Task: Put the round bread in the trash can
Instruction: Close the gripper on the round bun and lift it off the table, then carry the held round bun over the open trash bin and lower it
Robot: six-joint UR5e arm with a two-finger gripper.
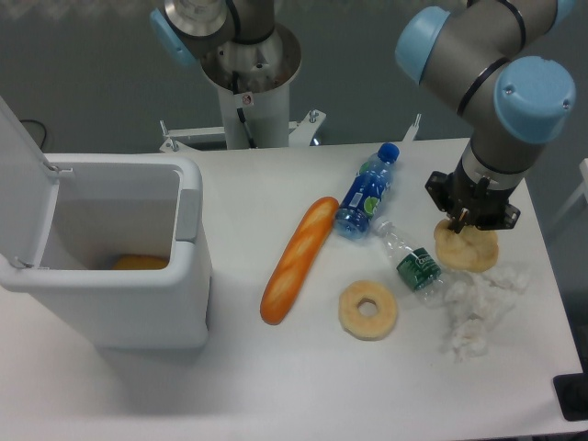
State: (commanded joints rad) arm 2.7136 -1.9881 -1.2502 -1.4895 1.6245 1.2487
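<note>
The round bread (469, 250), a pale tan lumpy bun, shows against the white table at the right. My gripper (461, 221) is directly over it, its dark fingers reaching down onto the bun's top. The arm hides the fingertips, so I cannot tell whether they are closed on the bun. The trash can (184, 276), a large white boxy bin, stands at the left with its lid swung up and open. Something orange-yellow lies on its floor.
A long orange baguette (299, 259) lies in the table's middle. A ring-shaped bread (368, 310) sits in front of it. A blue bottle (367, 191), a crushed clear bottle (410, 258) and crumpled white paper (478, 308) surround the bun.
</note>
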